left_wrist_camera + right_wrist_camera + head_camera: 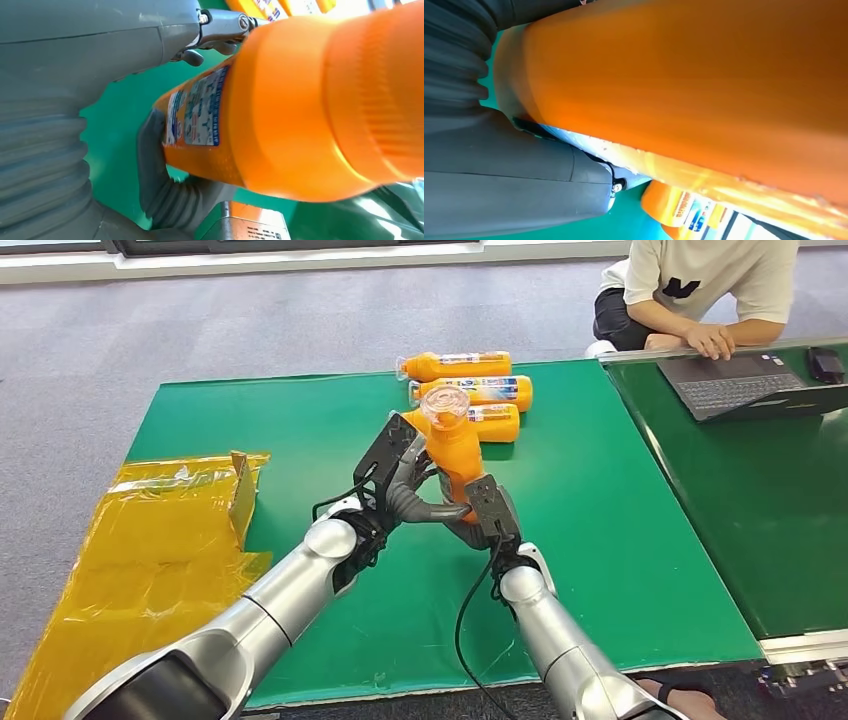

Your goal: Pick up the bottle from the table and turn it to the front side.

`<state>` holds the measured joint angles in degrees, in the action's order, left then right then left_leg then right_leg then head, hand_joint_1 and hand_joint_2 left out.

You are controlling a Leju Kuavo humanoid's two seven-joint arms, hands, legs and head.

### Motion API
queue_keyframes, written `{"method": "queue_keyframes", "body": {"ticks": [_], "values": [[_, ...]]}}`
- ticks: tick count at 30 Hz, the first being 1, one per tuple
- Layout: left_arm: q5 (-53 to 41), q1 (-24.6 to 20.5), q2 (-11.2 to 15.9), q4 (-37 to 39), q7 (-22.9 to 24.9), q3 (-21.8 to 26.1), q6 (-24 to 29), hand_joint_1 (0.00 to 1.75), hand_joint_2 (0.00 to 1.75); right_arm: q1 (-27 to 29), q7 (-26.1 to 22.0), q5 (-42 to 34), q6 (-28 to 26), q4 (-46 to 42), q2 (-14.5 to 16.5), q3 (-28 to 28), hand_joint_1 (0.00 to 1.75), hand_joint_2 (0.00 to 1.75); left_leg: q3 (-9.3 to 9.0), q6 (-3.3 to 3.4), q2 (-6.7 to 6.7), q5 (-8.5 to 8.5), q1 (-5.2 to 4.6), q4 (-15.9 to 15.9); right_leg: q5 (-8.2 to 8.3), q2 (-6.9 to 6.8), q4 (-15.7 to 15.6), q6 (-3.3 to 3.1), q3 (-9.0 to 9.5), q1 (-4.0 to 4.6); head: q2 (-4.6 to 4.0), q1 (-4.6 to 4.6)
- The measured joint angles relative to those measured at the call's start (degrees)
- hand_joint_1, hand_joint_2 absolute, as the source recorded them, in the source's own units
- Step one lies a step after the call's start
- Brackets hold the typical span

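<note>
Three orange bottles (pixel 470 390) lie on their sides in a row at the far middle of the green table (pixel 620 540). Crumpled yellow plastic sheet (pixel 150 560) covers the near left corner. On the far right, a person (pixel 700 290) rests a hand by a laptop (pixel 750 385), with a black device (pixel 826 363) beside it

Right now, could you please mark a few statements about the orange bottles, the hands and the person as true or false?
1. Both hands, left hand and right hand, hold one orange plastic bottle. True.
2. Five orange bottles lie on the green table. False: three lying bottles are there.
3. The person rests a hand on the grey laptop. False: it rests beside it.
4. Crumpled yellow plastic wrap lies at the table's left end. True.
</note>
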<state>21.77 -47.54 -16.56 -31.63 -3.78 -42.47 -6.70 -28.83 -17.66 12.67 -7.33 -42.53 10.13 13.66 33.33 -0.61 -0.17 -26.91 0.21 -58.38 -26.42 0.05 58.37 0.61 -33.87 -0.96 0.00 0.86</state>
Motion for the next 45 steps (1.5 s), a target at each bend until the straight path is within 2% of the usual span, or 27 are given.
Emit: {"method": "queue_keyframes", "body": {"ticks": [8, 31, 38, 45], "values": [[-8.63, -0.54, 1.04, -2.87, 2.20, 2.06, 0.42, 0.00, 1.75, -0.08, -1.22, 1.91, 0.91, 0.00, 2.03, 1.27, 1.75, 1.75, 0.00, -0.03, 0.05, 0.02, 0.01, 0.01, 0.02, 0.07, 0.01, -0.04, -0.08, 0.03, 0.00, 0.01], [-12.57, -0.04, 1.56, -6.08, 3.50, 4.62, -0.27, 0.00, 1.75, -0.39, -1.43, 1.92, 0.69, -0.31, 2.51, 1.87, 1.75, 1.75, 0.00, -0.03, 0.07, 0.02, 0.00, -0.01, 0.04, 0.11, 0.01, -0.04, -0.08, 0.01, 0.00, 0.01], [-9.39, 0.58, 1.35, -6.54, 6.20, 5.67, -2.96, 0.00, 1.75, -0.23, -1.55, 1.17, 0.78, -0.31, 2.51, 2.56, 1.75, 1.75, 0.00, -0.03, 0.09, 0.02, 0.00, -0.01, 0.04, 0.13, 0.01, -0.04, -0.11, 0.00, 0.00, 0.01], [7.22, 0.68, 1.27, -6.45, 8.89, 1.86, -1.07, 0.00, 1.75, -0.38, -1.90, 0.14, 0.87, -0.31, 2.63, 2.79, 1.75, 1.75, -0.01, -0.03, 0.14, 0.02, 0.00, -0.02, 0.05, 0.17, 0.01, -0.06, -0.15, 0.01, 0.00, 0.01]]}}
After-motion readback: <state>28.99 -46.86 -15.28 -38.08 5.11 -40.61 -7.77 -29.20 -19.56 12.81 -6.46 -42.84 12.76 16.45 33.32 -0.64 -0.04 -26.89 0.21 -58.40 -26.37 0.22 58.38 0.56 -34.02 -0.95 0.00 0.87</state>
